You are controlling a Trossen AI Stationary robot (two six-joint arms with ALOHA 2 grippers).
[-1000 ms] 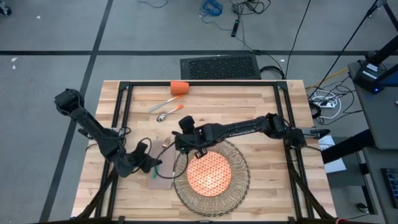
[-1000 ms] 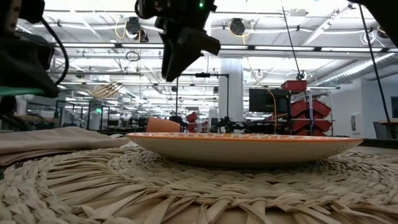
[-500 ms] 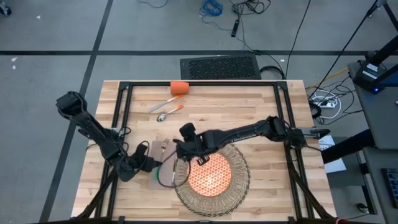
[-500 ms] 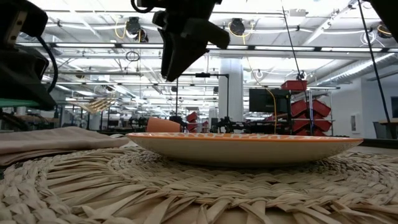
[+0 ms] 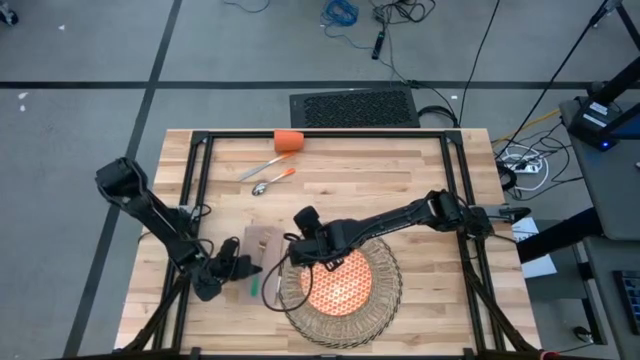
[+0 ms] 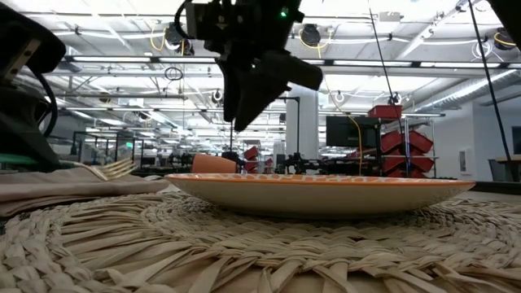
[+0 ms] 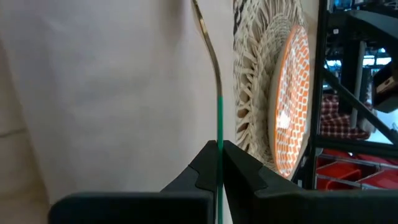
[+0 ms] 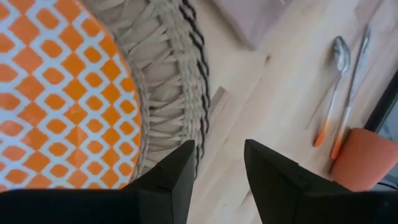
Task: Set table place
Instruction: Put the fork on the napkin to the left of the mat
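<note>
Laying the fork (image 7: 218,118) flat on the napkin (image 5: 259,243) is judged to be the step in hand. It would be done well if the handle were kept parallel to the mat's (image 5: 385,300) edge and lowered until the tines rest on the cloth before the fingers are parted; a release from any height could let it roll off toward the wicker.

The left gripper (image 7: 219,163) is shut tight on the green handle, with the metal neck and tines reaching out ahead of the fingertips over the beige cloth. In the high view this gripper (image 5: 243,268) is seen just left of the mat, at the napkin's near end, and the green handle (image 5: 255,286) shows close beside it.

The right gripper (image 5: 303,256) is held above the mat's upper-left edge, near the plate (image 5: 335,284); its 2 fingers (image 8: 177,173) stand part open with nothing between them.

The plate sits centred on the mat. The knife (image 5: 268,165) and spoon (image 5: 273,181) lie well apart from both grippers toward the table's (image 5: 420,165) far side, with the cup (image 5: 288,139) on its side by the far edge, so 3 pieces are judged still to be placed.
</note>
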